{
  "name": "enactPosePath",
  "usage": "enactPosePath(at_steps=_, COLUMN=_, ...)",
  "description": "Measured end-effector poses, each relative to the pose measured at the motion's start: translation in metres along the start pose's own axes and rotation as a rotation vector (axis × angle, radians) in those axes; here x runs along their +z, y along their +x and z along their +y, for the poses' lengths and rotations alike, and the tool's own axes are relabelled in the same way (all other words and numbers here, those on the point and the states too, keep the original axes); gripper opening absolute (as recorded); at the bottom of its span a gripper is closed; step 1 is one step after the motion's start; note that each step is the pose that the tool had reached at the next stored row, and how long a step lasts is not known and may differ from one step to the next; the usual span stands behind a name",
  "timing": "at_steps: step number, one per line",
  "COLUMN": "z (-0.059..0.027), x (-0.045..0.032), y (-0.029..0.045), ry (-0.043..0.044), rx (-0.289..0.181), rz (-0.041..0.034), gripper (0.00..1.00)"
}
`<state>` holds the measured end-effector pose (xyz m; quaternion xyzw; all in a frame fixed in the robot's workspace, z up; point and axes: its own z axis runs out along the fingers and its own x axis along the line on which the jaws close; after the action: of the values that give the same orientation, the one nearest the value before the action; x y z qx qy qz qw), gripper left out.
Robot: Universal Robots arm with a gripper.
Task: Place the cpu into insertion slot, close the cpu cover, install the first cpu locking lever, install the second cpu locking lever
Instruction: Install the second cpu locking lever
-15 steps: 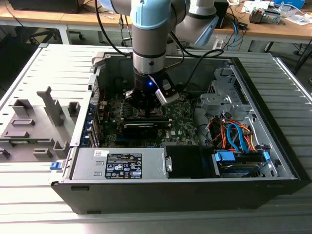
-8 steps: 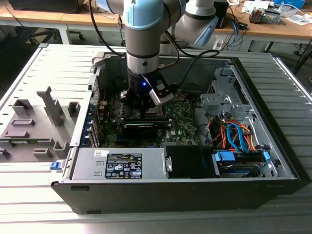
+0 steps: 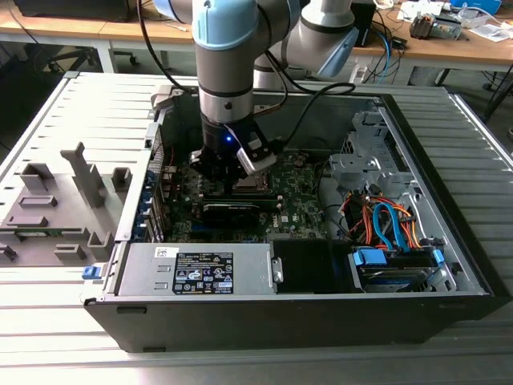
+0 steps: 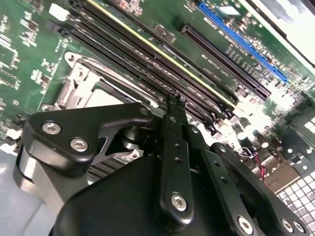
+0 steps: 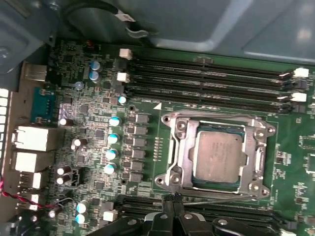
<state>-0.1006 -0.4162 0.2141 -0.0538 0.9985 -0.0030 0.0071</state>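
My end effector was down inside the open PC case, fingers pressed together into one narrow tip with nothing between them. In both wrist views the tip sat just at the edge of the insertion slot, on the side nearest me. In the first wrist view a thin metal rod, probably a cpu locking lever, ran along that same edge; the tip looked to be touching it or right beside it, but I couldn't confirm contact from that angle.

The cpu was already seated in the slot, silver top facing up. The cpu cover lay flat around it, its window framing the chip, so the cover looked closed. Slot centre lay just beyond my fingertip, across the lever; the lever's long axis ran crosswise to my finger, parallel to the memory slots on the far side of the socket.

In the second wrist view the closed finger stood over the socket frame, hiding most of it. In the exterior view the arm came straight down over the green motherboard, case sitting on the slatted tabletop.
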Motion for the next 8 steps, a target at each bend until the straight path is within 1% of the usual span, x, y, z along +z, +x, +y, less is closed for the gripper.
enactPosePath(at_steps=3, z=0.0006, x=0.0025, y=0.0054, ry=-0.0002, rx=-0.004, rz=0.0000, gripper=0.11)
enactPosePath(at_steps=4, z=0.0008, x=0.0039, y=0.0079, ry=-0.0014, rx=-0.012, rz=-0.0002, gripper=0.11)
enactPosePath(at_steps=8, z=0.0022, x=0.0081, y=0.0092, ry=-0.0033, rx=-0.028, rz=-0.0003, gripper=0.11)
